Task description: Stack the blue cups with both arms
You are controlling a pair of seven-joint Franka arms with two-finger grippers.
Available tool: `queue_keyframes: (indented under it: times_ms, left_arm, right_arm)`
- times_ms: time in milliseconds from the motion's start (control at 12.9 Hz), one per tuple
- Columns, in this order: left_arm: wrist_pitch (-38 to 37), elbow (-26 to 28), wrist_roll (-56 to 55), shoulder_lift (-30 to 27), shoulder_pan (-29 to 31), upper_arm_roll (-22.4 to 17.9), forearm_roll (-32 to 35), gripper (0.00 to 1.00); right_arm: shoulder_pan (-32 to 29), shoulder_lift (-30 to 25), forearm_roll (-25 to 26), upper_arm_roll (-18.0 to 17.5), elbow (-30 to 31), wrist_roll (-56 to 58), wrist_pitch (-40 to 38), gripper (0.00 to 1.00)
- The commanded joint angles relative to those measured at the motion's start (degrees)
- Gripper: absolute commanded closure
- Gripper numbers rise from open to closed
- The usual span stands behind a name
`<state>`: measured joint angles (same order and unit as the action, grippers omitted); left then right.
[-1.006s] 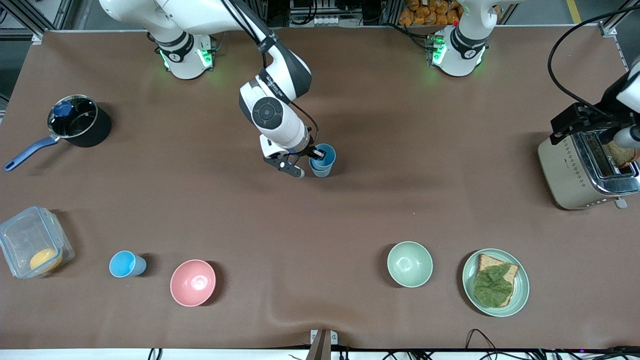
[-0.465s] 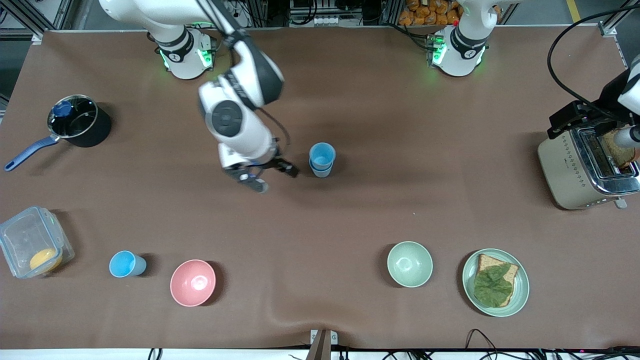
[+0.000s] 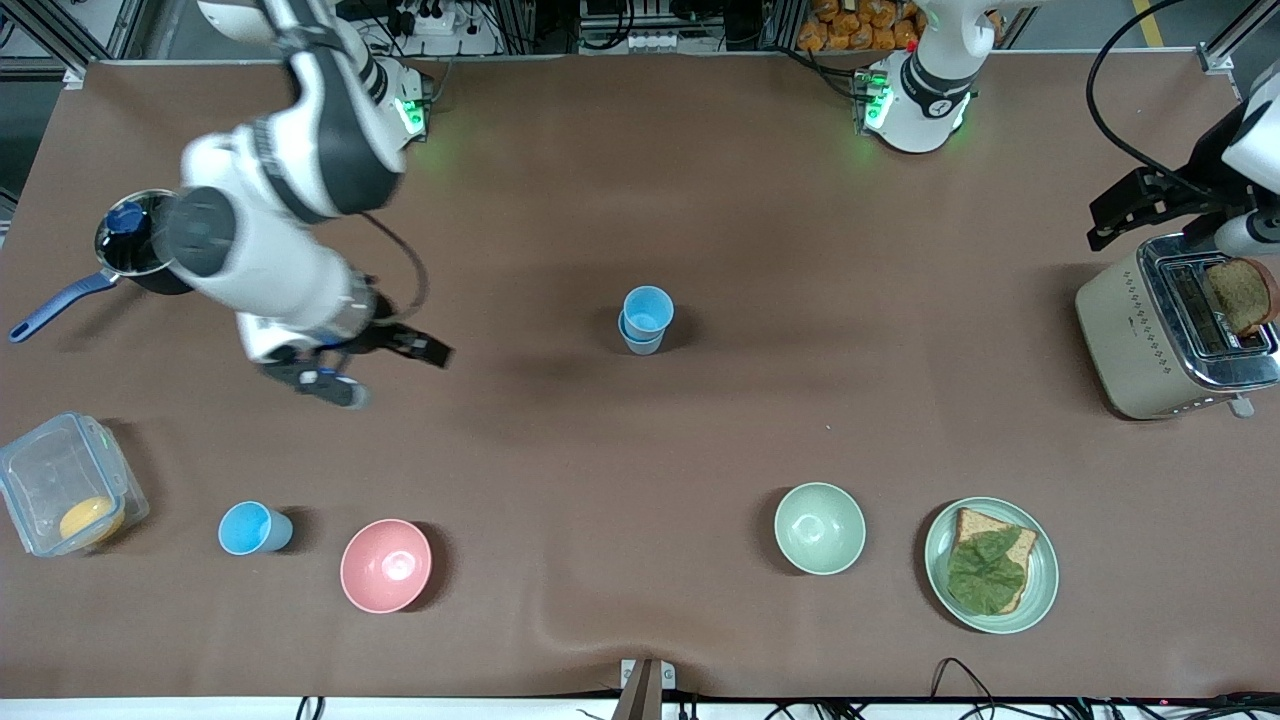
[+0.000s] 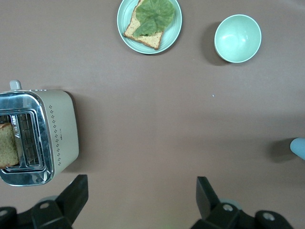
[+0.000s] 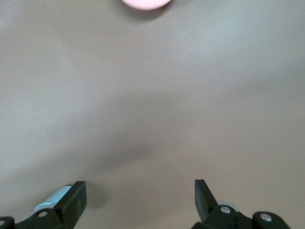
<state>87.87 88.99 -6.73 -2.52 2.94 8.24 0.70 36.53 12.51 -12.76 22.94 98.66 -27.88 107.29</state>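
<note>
Two blue cups (image 3: 645, 318) stand nested in one stack at the middle of the table, free of both grippers; their edge shows in the left wrist view as blue cups (image 4: 299, 148). A third, bright blue cup (image 3: 255, 528) stands alone close to the front camera, toward the right arm's end. My right gripper (image 3: 385, 372) hangs open and empty over bare table between the stack and the pot; in its wrist view the right gripper (image 5: 140, 195) is wide open, with a bit of blue cup (image 5: 50, 199) beside one finger. My left gripper (image 3: 1140, 205) waits open above the toaster, and the left gripper (image 4: 141, 191) holds nothing.
A toaster (image 3: 1165, 335) with a bread slice (image 3: 1240, 295) stands at the left arm's end. A pale green bowl (image 3: 820, 528) and a plate (image 3: 1040, 590) with bread and lettuce lie near the front. A pink bowl (image 3: 385, 565), a clear box (image 3: 60, 480) and a black pot (image 3: 160, 240) sit toward the right arm's end.
My right gripper opened, let go of the upper cup on the stack and swung away toward the right arm's end. The left arm shifted slightly above the toaster.
</note>
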Motion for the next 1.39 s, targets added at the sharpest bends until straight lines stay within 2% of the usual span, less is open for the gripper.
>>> queue_keyframes:
  times_ms: [0, 77, 155, 232, 310, 387, 465, 929, 1006, 1316]
  left_arm:
    - [0.81, -0.47, 0.23, 0.14, -0.83, -0.24, -0.43, 0.00]
    - [0.81, -0.48, -0.12, 0.15, -0.83, -0.15, -0.44, 0.00]
    - [0.81, -0.48, 0.05, 0.23, -1.18, -0.15, -0.44, 0.00]
    - [0.81, -0.48, 0.22, 0.23, -1.27, -0.15, -0.44, 0.00]
    - [0.81, -0.48, 0.31, 0.23, -1.36, -0.15, -0.26, 0.00]
    - [0.81, -0.74, 0.31, 0.32, -1.45, -0.15, -0.35, 0.00]
    - [0.72, -1.18, 0.31, 0.32, -1.45, -0.15, -0.35, 0.00]
    - [-0.24, -1.18, 0.23, 0.67, -1.01, -0.15, -0.26, 0.00]
    - [-0.51, -1.18, 0.23, 0.76, -0.83, -0.15, -0.26, 0.00]
    - [-0.51, -1.36, 0.31, 0.94, -0.92, -0.15, 0.18, 0.00]
  right_arm:
    - [0.21, -1.61, 5.70, 5.78, -5.55, 12.96, -9.59, 0.00]
    - [0.30, -2.22, 8.08, 8.07, -7.41, 18.24, -13.38, 0.00]
    - [0.82, -3.88, 8.28, 11.14, -7.78, 21.60, -15.77, 0.00]
    - [0.39, -5.03, 8.28, 12.65, -7.70, 24.07, -16.49, 0.00]
    - [-1.35, -6.69, 8.11, 12.49, -7.61, 26.54, -16.58, 0.00]
    - [-5.11, -6.97, 8.02, 10.05, -7.87, 28.82, -17.37, 0.00]
    - [-10.20, -7.23, 8.11, 5.33, -8.31, 29.37, -18.33, 0.00]
    - [-39.65, -11.36, 10.74, -26.76, -8.57, 25.78, -20.53, 0.00]
    - [-42.30, -12.06, 11.18, -29.76, -8.49, 25.16, -20.89, 0.00]
    - [-42.42, -12.60, 12.85, -30.23, -8.66, 25.15, -23.09, 0.00]
